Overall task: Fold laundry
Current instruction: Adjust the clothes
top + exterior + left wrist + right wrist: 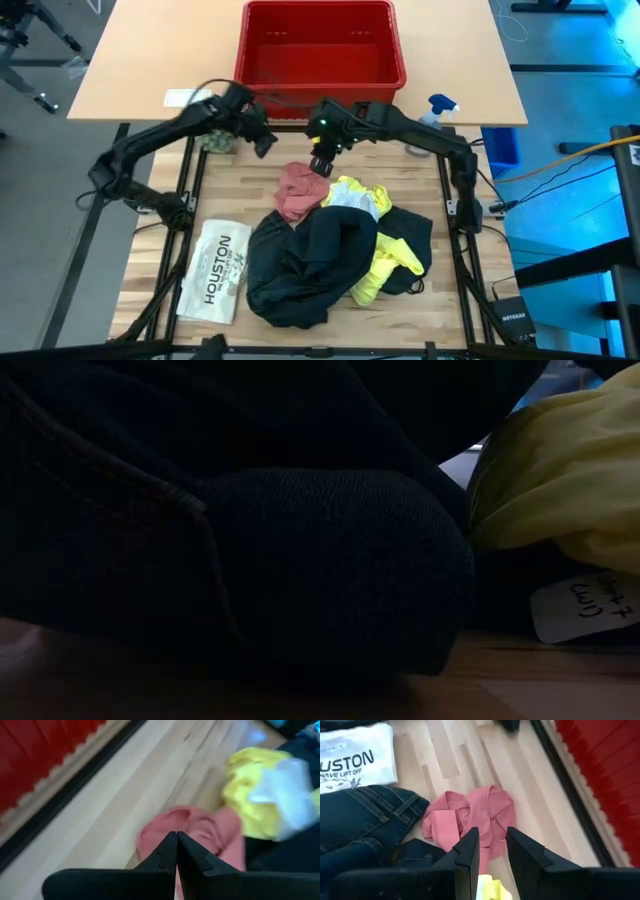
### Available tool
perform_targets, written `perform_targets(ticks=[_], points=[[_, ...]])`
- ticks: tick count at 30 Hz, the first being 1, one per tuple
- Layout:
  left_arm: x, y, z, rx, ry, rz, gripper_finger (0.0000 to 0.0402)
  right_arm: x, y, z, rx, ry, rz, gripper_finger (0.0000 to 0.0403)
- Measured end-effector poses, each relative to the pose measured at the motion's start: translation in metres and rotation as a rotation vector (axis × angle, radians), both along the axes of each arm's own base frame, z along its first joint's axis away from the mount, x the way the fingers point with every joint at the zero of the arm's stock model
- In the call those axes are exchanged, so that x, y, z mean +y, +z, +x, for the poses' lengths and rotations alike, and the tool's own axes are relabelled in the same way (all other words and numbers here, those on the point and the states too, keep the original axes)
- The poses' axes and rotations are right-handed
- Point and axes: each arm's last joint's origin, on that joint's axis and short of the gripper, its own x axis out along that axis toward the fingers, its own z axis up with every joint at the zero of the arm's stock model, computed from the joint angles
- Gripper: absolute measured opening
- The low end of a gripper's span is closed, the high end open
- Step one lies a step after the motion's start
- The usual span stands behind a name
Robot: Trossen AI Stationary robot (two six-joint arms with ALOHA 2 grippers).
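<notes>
nearby, red basket (320,45) behind pink cloth (297,190)

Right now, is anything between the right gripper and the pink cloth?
Nothing visible. The right gripper hangs directly over the pink cloth, jaws slightly apart, with bare wood around the cloth's far edge. The dark trousers lie beside it, not over it.

Trousers (300,265) overlap T-shirt (385,262); cloth (298,190) apparently touching, behind.
</notes>
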Motion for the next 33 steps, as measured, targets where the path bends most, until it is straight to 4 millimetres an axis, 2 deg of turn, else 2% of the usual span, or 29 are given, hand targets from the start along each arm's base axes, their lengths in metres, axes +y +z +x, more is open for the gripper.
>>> perform_targets(ticks=[5, 9, 11, 14, 16, 18, 23, 29, 33], points=[[-0.034, 0.044, -0.031, -0.109, -0.013, 0.097, 0.0, -0.018, -0.036, 0.022, 0.037, 0.033, 0.119, 0.0089], [-0.06, 0.069, -0.054, -0.208, -0.035, 0.167, 0.0, -0.028, -0.068, 0.039, 0.081, -0.004, 0.195, 0.0085], [-0.071, 0.077, -0.063, -0.252, -0.063, 0.182, 0.0, -0.032, -0.087, 0.046, 0.114, -0.026, 0.235, 0.0071], [-0.085, 0.087, -0.074, -0.32, -0.12, 0.192, 0.0, -0.037, -0.119, 0.058, 0.163, -0.039, 0.324, 0.0028], [-0.092, 0.091, -0.08, -0.351, -0.147, 0.204, 0.0, -0.038, -0.141, 0.067, 0.186, -0.031, 0.396, 0.0008], [-0.097, 0.094, -0.086, -0.359, -0.157, 0.222, 0.0, -0.039, -0.161, 0.073, 0.216, -0.048, 0.455, 0.0009], [-0.103, 0.096, -0.094, -0.366, -0.161, 0.238, 0.0, -0.039, -0.195, 0.08, 0.275, -0.068, 0.565, 0.0002], [-0.105, 0.092, -0.096, -0.331, -0.165, 0.216, 0.0, -0.047, -0.217, 0.083, 0.309, -0.171, 0.551, 0.0001], [-0.105, 0.091, -0.096, -0.32, -0.167, 0.209, 0.0, -0.055, -0.219, 0.084, 0.284, -0.247, 0.55, 0.0]])
